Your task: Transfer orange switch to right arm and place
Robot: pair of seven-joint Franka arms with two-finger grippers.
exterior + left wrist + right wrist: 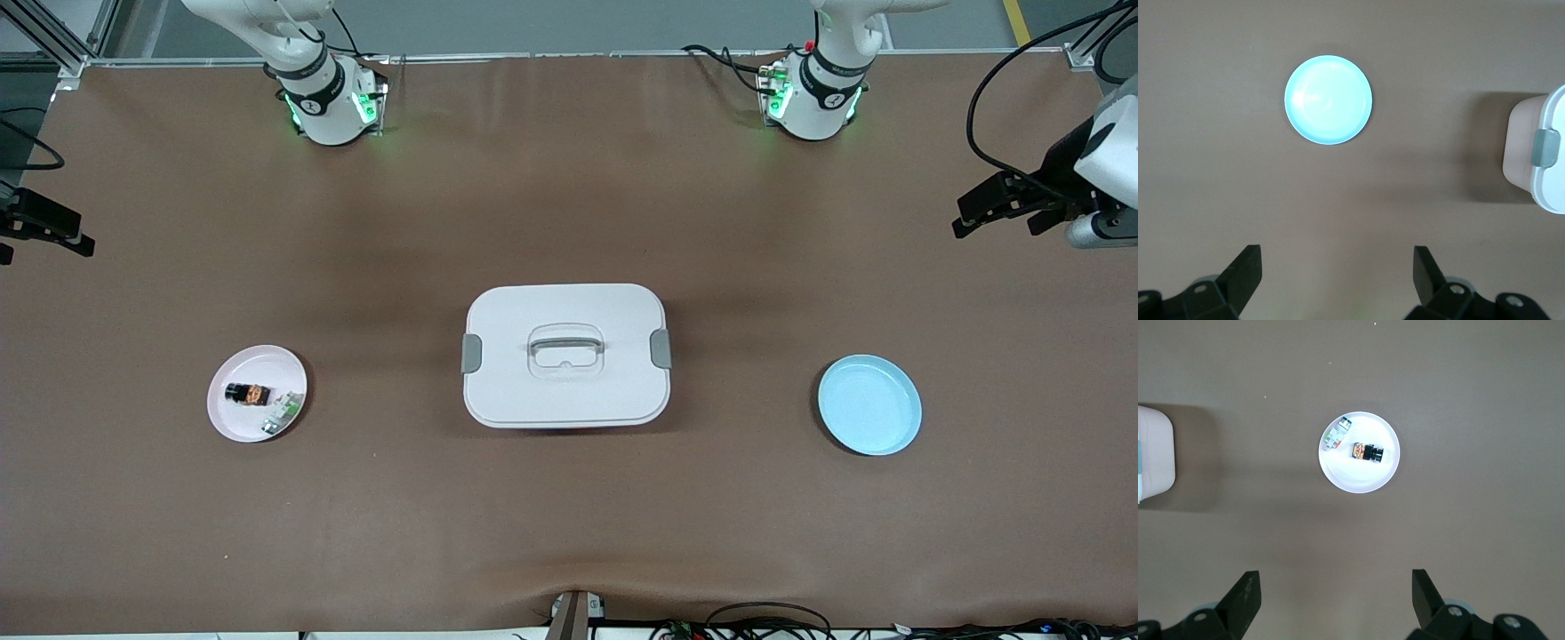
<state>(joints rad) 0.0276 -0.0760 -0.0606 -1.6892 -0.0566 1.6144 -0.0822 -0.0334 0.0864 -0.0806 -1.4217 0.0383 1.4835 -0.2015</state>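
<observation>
Orange switch (248, 393) lies flat on the white plate (233, 420), toward the right arm's end of the tabletop (569, 524). A small white-and-green part (283, 413) sits just beside it on the same plate, slightly nearer the front camera, close to the rim. The two parts look close but apart.

White lidded box (566, 356) sits mid-tabletop between the two plates, lid on, grey handle (566, 342) lying flat in its recess, grey clips at both short ends. Blue plate (869, 404) lies toward the left arm's end, well apart from the box.

Right arm (307, 62) base is at the top edge of the front view. Its right tool (1335, 603) hangs high over bare tabletop near the white plate, fingers wide apart, holding nothing — the switch shows in the right wrist view, well clear of the fingers. In the front view only a dark bit of it shows at the edge of the picture.

Left tool (1338, 280) hangs high over the tabletop edge at the left arm's end, fingers wide apart, holding nothing — the blue plate and one end of the box show in its wrist view. Both arms move slowly.
</observation>
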